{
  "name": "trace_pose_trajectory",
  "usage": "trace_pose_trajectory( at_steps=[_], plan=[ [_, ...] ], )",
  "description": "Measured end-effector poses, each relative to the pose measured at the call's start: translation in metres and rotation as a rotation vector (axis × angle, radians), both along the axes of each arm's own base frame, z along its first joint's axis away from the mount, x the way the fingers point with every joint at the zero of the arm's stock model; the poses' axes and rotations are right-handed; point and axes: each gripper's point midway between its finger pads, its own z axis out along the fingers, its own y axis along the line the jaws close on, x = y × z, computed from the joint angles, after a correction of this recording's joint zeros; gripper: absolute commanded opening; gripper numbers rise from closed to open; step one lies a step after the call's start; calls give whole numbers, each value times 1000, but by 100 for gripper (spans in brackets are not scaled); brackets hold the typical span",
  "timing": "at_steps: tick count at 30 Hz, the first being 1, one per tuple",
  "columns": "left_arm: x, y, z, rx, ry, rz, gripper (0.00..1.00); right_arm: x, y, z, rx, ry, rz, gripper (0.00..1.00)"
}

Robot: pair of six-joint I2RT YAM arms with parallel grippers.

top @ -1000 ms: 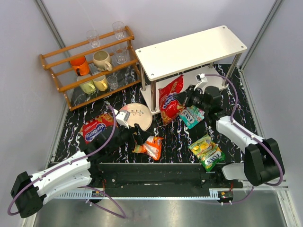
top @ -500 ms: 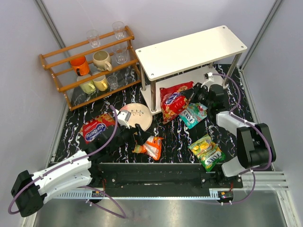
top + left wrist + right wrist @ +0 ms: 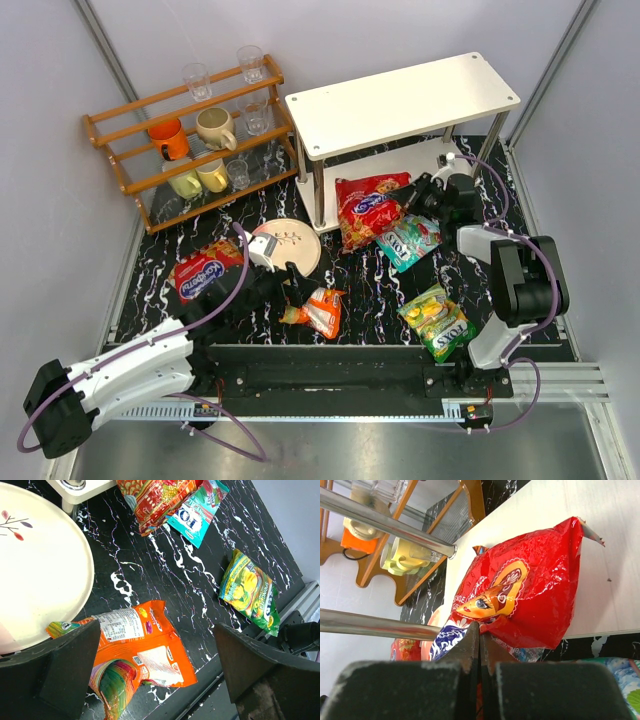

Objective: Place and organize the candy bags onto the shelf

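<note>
My right gripper (image 3: 416,195) (image 3: 480,628) is shut on the edge of a large red candy bag (image 3: 368,208) (image 3: 530,587). That bag lies partly on the lower tier (image 3: 612,555) of the white shelf (image 3: 400,100). A teal bag (image 3: 408,239) (image 3: 197,512) lies just in front of it. The yellow-green bag (image 3: 437,320) (image 3: 250,592) lies at the near right. My left gripper (image 3: 291,290) (image 3: 156,632) hangs open over the small orange bag (image 3: 320,311) (image 3: 137,645), not touching it. A second red bag (image 3: 205,268) lies at the left.
A white plate (image 3: 287,246) (image 3: 35,570) lies beside the orange bag. The wooden rack (image 3: 185,140) with cups and glasses stands at the back left. The shelf's metal legs (image 3: 385,522) run close to my right gripper. Grey walls close in both sides.
My right gripper has carried the red bag back and to the right, laying it from upright to flat on the shelf's lower tier. The left arm has not moved.
</note>
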Motion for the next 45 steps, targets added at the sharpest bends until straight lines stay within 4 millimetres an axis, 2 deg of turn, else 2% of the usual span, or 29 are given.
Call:
trace_pose_trajectory(
  at_steps=[10, 14, 22, 28, 33, 41, 45],
  plan=[
    [0, 0, 0, -1, 0, 0, 99, 1, -8, 7, 108, 24, -4, 0],
    [0, 0, 2, -7, -5, 0, 99, 7, -11, 15, 177, 32, -13, 0],
    [-2, 2, 13, -36, -30, 0, 99, 47, -13, 25, 314, 50, -16, 0],
    [-3, 4, 12, -29, -25, 2, 99, 75, -13, 33, 349, 42, -20, 0],
    [-3, 4, 12, -28, -24, 3, 99, 89, -12, 41, 353, 20, -14, 0],
    [-3, 3, 7, -14, -13, 3, 99, 86, -6, 32, 351, 45, 66, 0],
    [-3, 4, 7, -14, -12, 3, 99, 73, 3, 27, 382, 52, 178, 0]
  ],
)
